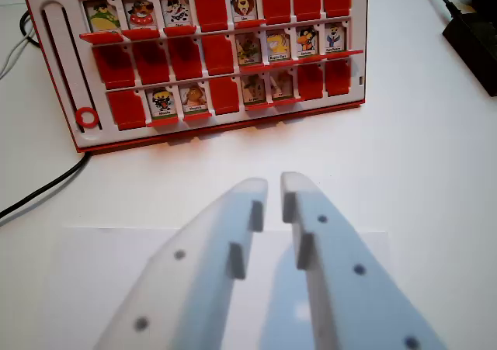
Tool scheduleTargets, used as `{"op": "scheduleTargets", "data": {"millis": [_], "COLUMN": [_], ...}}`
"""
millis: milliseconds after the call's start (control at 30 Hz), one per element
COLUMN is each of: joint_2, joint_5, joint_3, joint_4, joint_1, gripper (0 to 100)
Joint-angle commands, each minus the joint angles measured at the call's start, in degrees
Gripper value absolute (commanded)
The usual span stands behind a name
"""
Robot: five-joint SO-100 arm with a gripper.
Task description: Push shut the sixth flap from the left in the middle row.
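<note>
A white table [435,148] fills most of what I can see, and the red-and-white flap board [198,55] lies along its far edge, its top cut off by the frame. The board carries three rows of flaps, some lying closed as plain red tiles, others open and showing small cartoon character cards. In the middle row, the first four from the left are red. The sixth flap [278,46] is open, showing a yellow-toned figure on a pale card with a caption too small to read; it sits right of the board's centre, between two other open cards. Nearer me, the pale translucent gripper [274,188] hangs over the table's near side, well apart from the board, its two fingers almost together with a narrow gap and nothing between them. A black cable [46,187] trails off the board's left corner, and a dark box [475,28] sits at the far right edge, partly cut off.
</note>
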Motion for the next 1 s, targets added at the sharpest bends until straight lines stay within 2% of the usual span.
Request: {"op": "scheduleTargets", "data": {"millis": [0,733,833,967], "joint_2": [0.1,0.1,0.1,0.1], "joint_5": [-0.35,-0.18,0.79,0.26], "joint_3": [0.6,0.8,0.4,0.8], "joint_4": [-3.4,-4.0,-4.7,-5.7], "joint_1": [0.5,0.5,0.5,1.8], "gripper": [2,2,2,2]}}
